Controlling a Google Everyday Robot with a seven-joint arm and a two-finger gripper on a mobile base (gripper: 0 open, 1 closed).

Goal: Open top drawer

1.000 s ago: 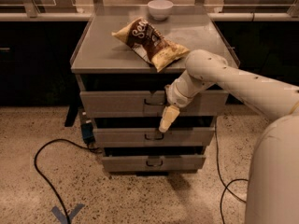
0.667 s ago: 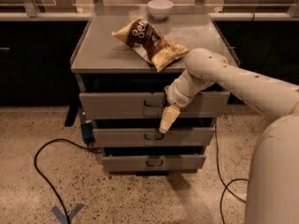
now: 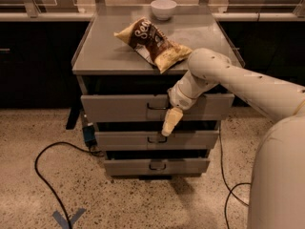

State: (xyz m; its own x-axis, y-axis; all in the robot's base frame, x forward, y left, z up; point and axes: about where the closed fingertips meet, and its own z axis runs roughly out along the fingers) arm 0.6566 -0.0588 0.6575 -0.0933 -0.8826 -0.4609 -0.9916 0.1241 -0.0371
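Observation:
The top drawer (image 3: 114, 109) is the widest of three grey drawers in a metal cabinet (image 3: 100, 56). It stands pulled out a little, with a dark gap above its front. Its small dark loop handle (image 3: 156, 107) sits at the centre. My gripper (image 3: 170, 122) hangs down in front of the drawer front, just right of the handle, its cream tip reaching the gap above the middle drawer (image 3: 124, 140). My white arm (image 3: 248, 85) comes in from the right. The drawer's tray is hidden.
A brown chip bag (image 3: 152, 43) and a white bowl (image 3: 163, 8) lie on the cabinet top. The bottom drawer (image 3: 128, 167) is shut. A black cable (image 3: 47, 175) loops on the speckled floor at the left, near a blue tape mark (image 3: 69, 218). Dark counters stand behind.
The top drawer's front has come slightly further out toward the camera. My gripper has stayed in front of it near the handle.

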